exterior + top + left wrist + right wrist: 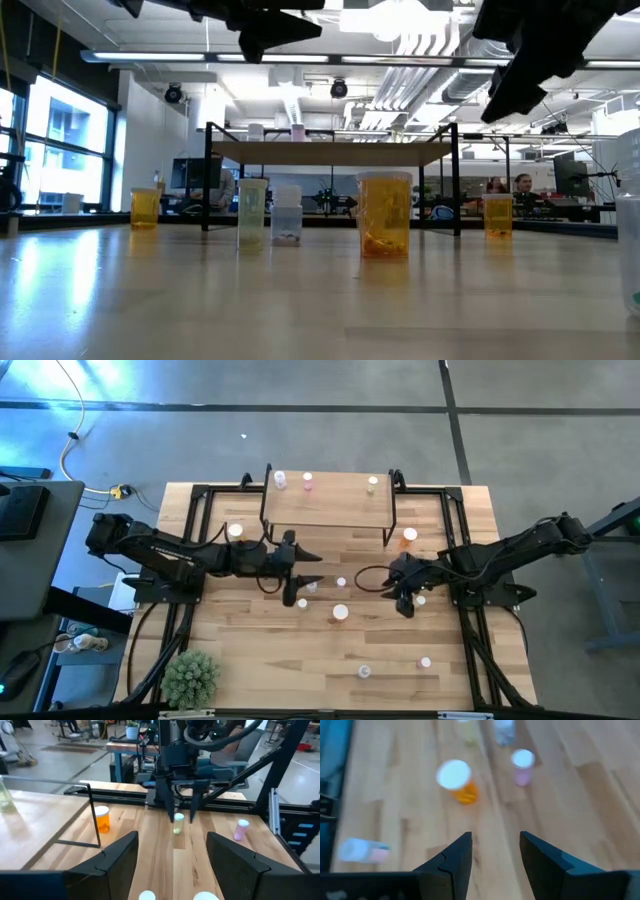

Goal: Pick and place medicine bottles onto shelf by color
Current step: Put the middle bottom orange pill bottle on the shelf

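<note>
The shelf stands at the table's far middle on its black legs. Three medicine bottles stand on it: whitish, pink and yellowish. Several more medicine bottles stand on the table, among them a larger orange one at the middle. My left gripper hangs open and empty above the table, left of the middle. My right gripper hangs open and empty right of the middle, slanting down toward the orange bottle and a pink one.
Orange bottles stand by the shelf's left legs and right legs. A pink bottle and a whitish one sit near the front edge. A green spiky plant ball lies at the front left corner.
</note>
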You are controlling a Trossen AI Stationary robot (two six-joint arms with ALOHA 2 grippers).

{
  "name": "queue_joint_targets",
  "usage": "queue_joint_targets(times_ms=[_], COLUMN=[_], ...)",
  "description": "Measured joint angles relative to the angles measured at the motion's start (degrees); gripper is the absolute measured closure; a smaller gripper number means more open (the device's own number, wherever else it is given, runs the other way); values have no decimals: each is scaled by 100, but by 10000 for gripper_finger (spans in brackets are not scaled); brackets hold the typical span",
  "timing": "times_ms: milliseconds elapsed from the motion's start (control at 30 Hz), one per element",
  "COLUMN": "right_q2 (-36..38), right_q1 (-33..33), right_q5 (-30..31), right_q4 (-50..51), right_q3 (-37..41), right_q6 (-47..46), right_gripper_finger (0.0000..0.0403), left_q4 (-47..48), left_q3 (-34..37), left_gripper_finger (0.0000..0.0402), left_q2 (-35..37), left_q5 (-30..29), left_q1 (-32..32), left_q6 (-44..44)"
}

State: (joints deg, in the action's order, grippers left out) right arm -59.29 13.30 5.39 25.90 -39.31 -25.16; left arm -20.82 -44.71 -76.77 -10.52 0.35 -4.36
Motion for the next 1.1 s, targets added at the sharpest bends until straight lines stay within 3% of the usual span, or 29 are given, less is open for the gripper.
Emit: queue_joint_targets(times_ms=[233,733,900,1100], right_q2=[0,-2,-25,-343], right_q1=[0,-13,-12,65], right_q5=[-446,-393,-384,-209], right_q4=[-506,-735,-801,-1685], right_q3=[0,0,0,0], right_q6=[434,607,779,1308], right_gripper_finger=[247,242,207,146], left_q4=[-28,0,54,58], left_q3=[0,0,-2,-4], left_gripper_finger=[177,177,177,177], left_q2=[0,0,0,0], left_q5=[-66,-62,-59,-57], left_q1=[-80,-86,-86,-91], left_q6=[-23,-216,-317,-402])
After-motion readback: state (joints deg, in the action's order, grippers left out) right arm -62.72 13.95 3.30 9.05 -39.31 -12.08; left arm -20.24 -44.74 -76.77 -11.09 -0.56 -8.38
